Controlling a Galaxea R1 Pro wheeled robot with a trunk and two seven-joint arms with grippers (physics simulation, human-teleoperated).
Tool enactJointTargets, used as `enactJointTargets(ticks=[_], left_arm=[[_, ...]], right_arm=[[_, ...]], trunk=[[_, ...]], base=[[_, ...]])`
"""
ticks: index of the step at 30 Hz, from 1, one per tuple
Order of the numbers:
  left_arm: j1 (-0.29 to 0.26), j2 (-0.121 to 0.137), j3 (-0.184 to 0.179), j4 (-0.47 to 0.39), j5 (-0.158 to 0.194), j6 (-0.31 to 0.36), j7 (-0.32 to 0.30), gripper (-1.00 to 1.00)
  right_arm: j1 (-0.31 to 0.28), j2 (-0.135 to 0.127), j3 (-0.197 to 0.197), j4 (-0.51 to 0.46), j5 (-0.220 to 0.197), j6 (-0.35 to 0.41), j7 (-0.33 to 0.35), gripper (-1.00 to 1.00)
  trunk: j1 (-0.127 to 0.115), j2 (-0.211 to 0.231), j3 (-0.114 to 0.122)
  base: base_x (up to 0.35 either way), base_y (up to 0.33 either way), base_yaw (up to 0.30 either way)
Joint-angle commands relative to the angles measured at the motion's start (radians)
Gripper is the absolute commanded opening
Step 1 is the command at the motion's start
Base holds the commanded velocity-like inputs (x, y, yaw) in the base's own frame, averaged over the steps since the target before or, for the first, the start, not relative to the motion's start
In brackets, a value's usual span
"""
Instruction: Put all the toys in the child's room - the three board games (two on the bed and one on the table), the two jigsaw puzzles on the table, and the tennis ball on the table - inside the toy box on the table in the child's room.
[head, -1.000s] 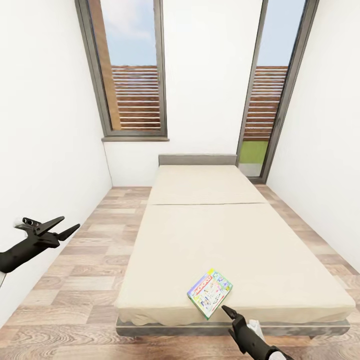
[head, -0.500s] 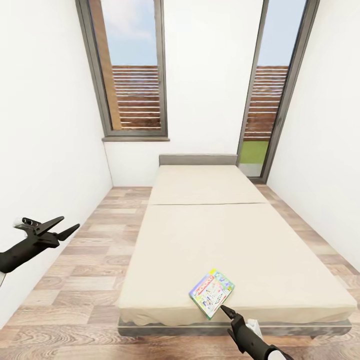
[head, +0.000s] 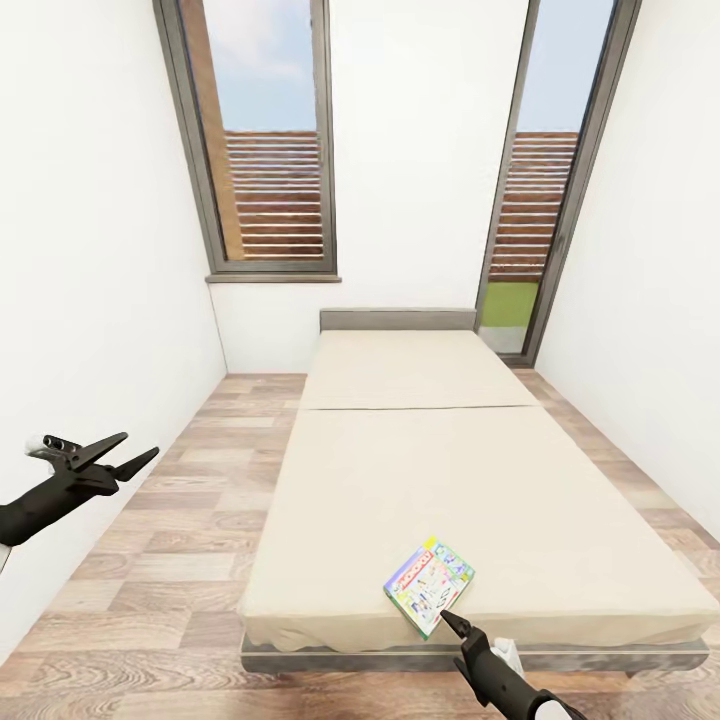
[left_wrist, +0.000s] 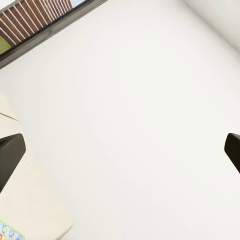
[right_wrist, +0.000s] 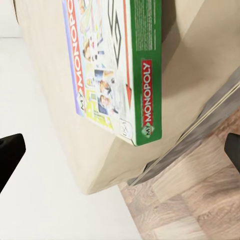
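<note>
One board game (head: 430, 586), a thin box with a green edge and a bright Monopoly cover, lies flat on the cream bed (head: 450, 480) near its front edge. My right gripper (head: 452, 626) hovers open just in front of the box's near corner. In the right wrist view the board game (right_wrist: 112, 65) overhangs the bed (right_wrist: 50, 100) edge a little, ahead of the spread fingers. My left gripper (head: 138, 448) is open and empty, held over the floor far left of the bed. The table, toy box, jigsaw puzzles and tennis ball are out of view.
White walls close in on both sides of the bed. A strip of wood-plank floor (head: 180, 520) runs along the bed's left side. Two tall windows (head: 270, 140) stand behind the grey headboard (head: 398, 319).
The whole picture has shifted slightly to the right, so the camera moved. The board game's near corner now lies closer to my right gripper's tip. My left arm has held still.
</note>
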Motion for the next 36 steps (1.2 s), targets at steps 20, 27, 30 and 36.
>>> enactJointTargets(ticks=[20, 27, 30, 36], left_arm=[[-0.001, -0.002, 0.000, -0.001, 0.001, 0.005, -0.004, 1.00], [-0.001, -0.002, 0.000, -0.003, 0.001, 0.004, -0.004, 1.00], [-0.001, -0.002, 0.000, -0.003, 0.001, 0.004, -0.004, 1.00], [-0.001, -0.003, 0.000, -0.003, 0.001, 0.004, -0.004, 1.00]], right_arm=[[-0.001, 0.000, -0.005, 0.000, -0.004, 0.009, 0.001, 1.00], [-0.001, -0.001, -0.005, 0.000, -0.004, 0.008, 0.001, 1.00], [-0.001, -0.001, -0.005, 0.000, -0.004, 0.009, 0.001, 1.00], [-0.001, -0.001, -0.005, 0.000, -0.004, 0.009, 0.001, 1.00]], trunk=[[0.000, 0.000, -0.001], [0.015, -0.028, -0.013], [0.027, -0.049, -0.023], [0.050, -0.091, -0.042]], base=[[0.046, 0.023, 0.000], [0.001, 0.000, 0.000], [0.000, 0.000, 0.000], [0.000, 0.000, 0.000]])
